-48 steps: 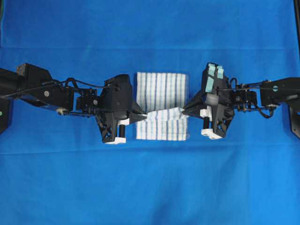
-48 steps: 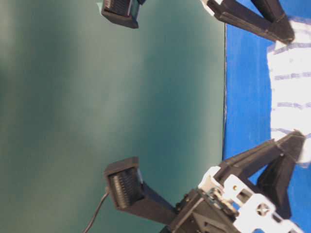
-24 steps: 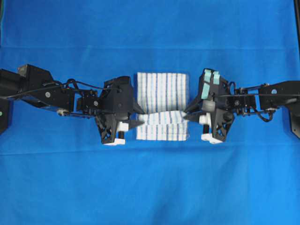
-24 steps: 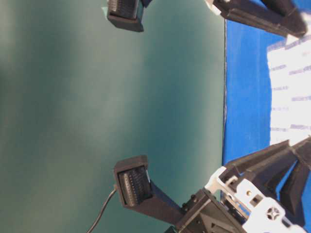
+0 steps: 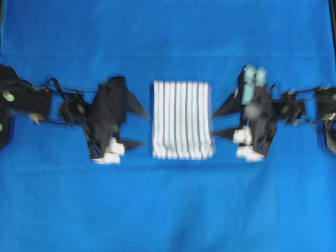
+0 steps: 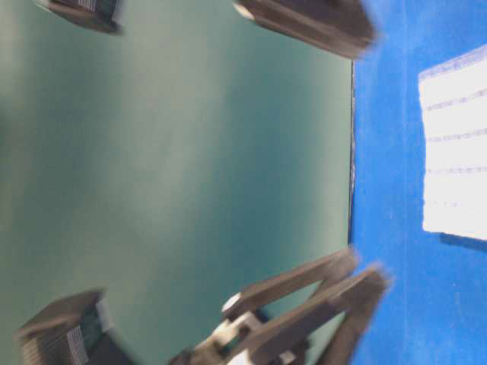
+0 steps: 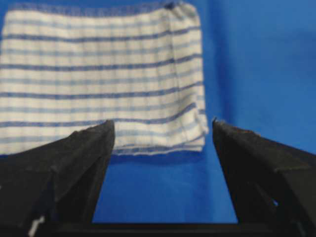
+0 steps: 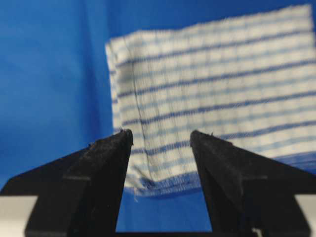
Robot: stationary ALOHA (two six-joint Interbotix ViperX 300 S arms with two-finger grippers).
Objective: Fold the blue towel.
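The blue towel (image 5: 182,119), white with thin blue stripes, lies flat as a folded rectangle in the middle of the overhead view. My left gripper (image 5: 143,127) is just to its left, open and apart from it, with nothing between the fingers. My right gripper (image 5: 216,124) is open beside the towel's right edge and holds nothing. In the left wrist view the towel (image 7: 98,79) lies beyond the spread gripper (image 7: 163,126). The right wrist view shows the towel's hemmed corner (image 8: 148,182) in front of the open gripper (image 8: 161,136). Both arms are blurred.
A large plain blue cloth (image 5: 168,210) covers the whole table under the towel. Both black arms stretch in from the left and right edges. In the table-level view the towel (image 6: 455,144) lies on the cloth, with a dark green backdrop (image 6: 190,167) behind.
Both grippers have opened, let go of the towel's raised edge and moved up. The lifted fold has dropped, and the towel now lies flat.
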